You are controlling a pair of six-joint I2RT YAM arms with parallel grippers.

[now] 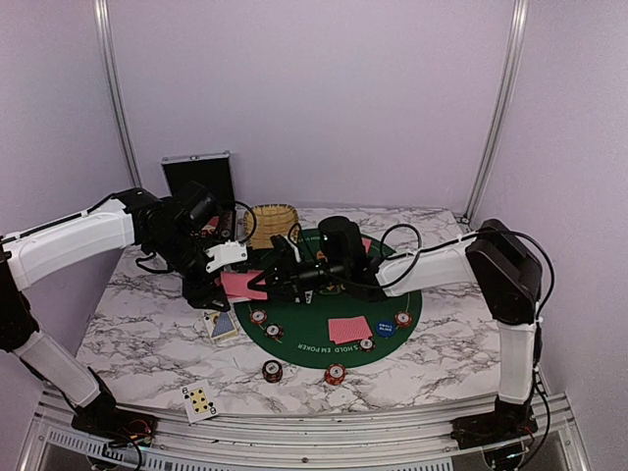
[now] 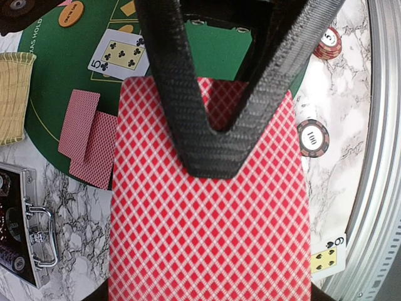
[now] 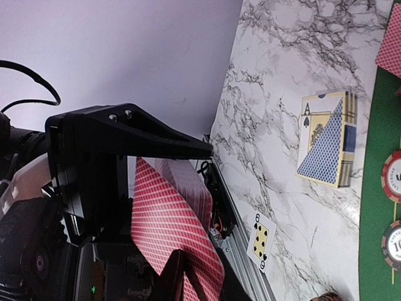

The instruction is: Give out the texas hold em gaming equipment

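We are partway through the deal, by our reading. Our left gripper is pinching the red-backed cards above the left side of the marble table, just off the green mat. Our right gripper is reaching in with its fingers closing on the edge of that stack, about to grip it.

On the mat, 2 face-down cards are lying at the near side, a second face-down pair is lying by the wicker basket, and a 5 of clubs is showing face up. The blue disc, the orange disc and several poker chips are sitting around the felt.

We are judging these as left to do: the stack in hand, 2 stray chips on bare marble, and a 6 of spades near the front edge.
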